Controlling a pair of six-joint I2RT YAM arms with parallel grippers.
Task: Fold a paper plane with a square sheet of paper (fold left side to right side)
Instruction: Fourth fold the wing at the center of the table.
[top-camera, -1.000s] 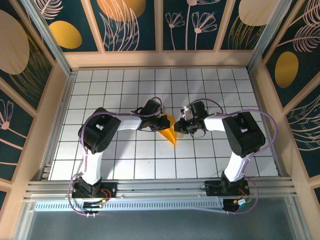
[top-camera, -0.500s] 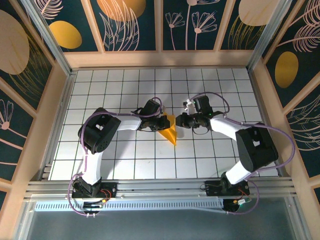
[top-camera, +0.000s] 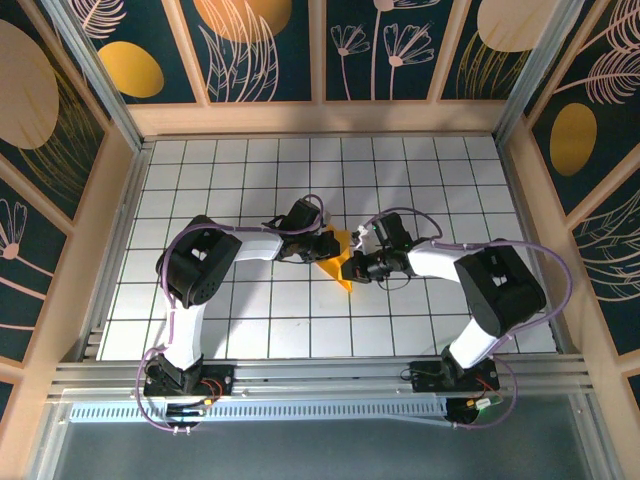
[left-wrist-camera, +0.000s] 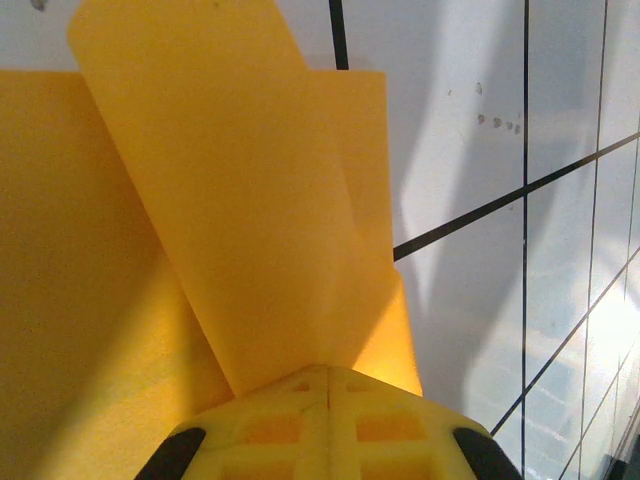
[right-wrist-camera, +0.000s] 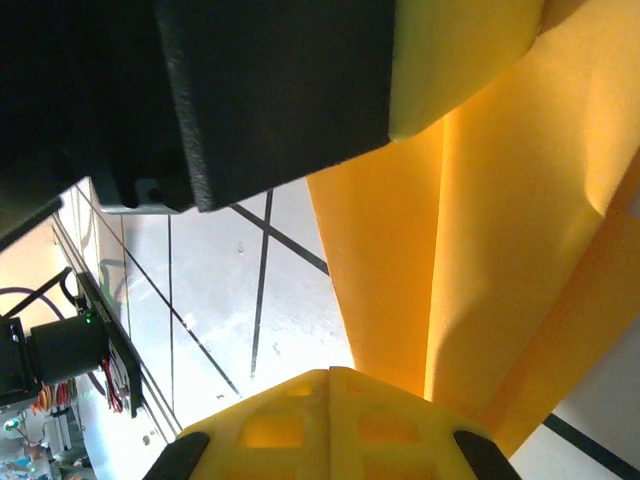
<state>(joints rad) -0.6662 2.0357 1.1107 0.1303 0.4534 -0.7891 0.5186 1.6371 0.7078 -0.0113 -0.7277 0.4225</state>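
Note:
The orange-yellow paper (top-camera: 343, 272) lies mid-table, folded to a point aimed at the near edge. My left gripper (top-camera: 328, 247) is shut, its tips resting on the paper's upper left part. In the left wrist view a folded flap (left-wrist-camera: 230, 200) runs away from the shut tips of the gripper (left-wrist-camera: 328, 372). My right gripper (top-camera: 358, 266) is shut too, at the paper's right edge. In the right wrist view its tips (right-wrist-camera: 330, 375) sit just left of a long paper fold (right-wrist-camera: 500, 230). Whether either jaw pinches paper is not clear.
The white grid table (top-camera: 250, 170) is boxed in by wooden walls with dark floral panels (top-camera: 265, 45). The left arm's black housing (right-wrist-camera: 270, 90) hangs close above the right gripper. The two wrists nearly touch over the paper.
The right gripper has swung toward the near edge and slightly left, from beside the paper onto its right edge. The left gripper and the paper have stayed put.

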